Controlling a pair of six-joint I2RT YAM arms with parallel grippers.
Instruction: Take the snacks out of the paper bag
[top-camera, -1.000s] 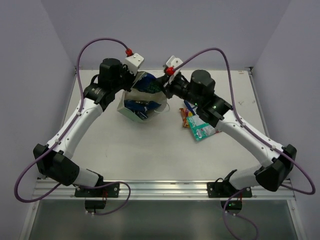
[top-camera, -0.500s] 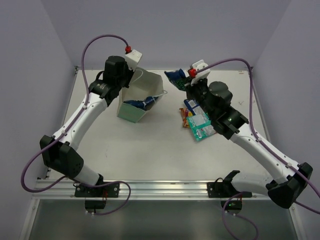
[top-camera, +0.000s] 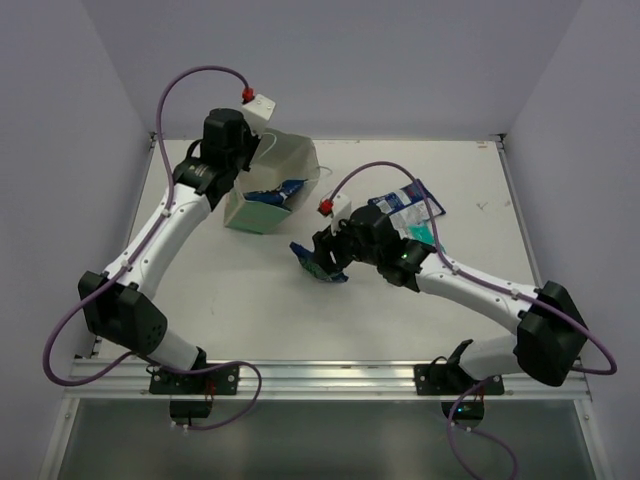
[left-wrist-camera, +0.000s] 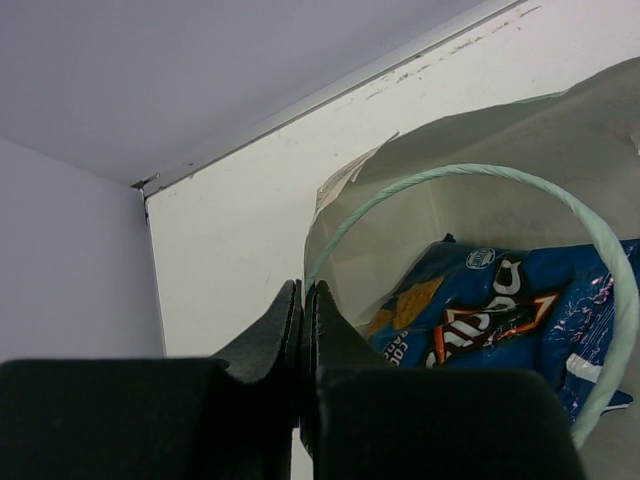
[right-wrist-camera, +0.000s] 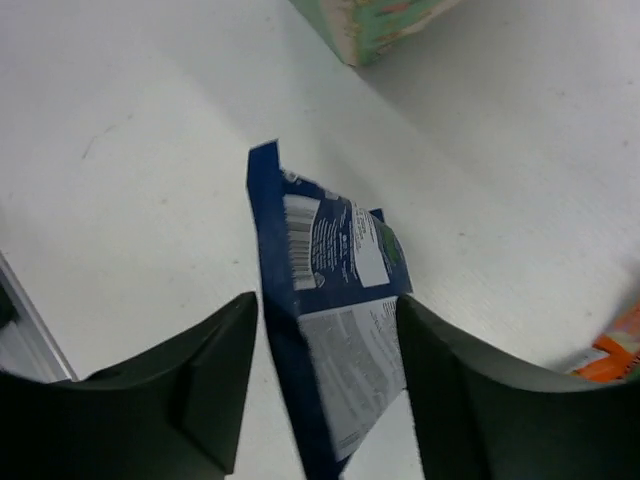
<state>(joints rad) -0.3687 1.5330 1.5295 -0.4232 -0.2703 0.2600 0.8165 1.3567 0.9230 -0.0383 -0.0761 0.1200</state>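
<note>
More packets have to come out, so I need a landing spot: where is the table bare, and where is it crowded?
Bare: the table between the left arm and right arm, and its far right corner beyond the packet pile. Crowded: around the paper bag pinched by the left pincer, and under the right pincer, open over a blue packet.

In the top view the right arm (top-camera: 470, 285) covers part of the packets (top-camera: 405, 200) behind it, so I cannot count them. The right wrist view shows only a corner of the bag (right-wrist-camera: 385, 25) at the top edge and a corner of an orange packet (right-wrist-camera: 618, 352) at the right edge. In the left wrist view the right edge cuts the blue packet (left-wrist-camera: 500, 320), and the left gripper (left-wrist-camera: 302, 300) hides its lower part.
</note>
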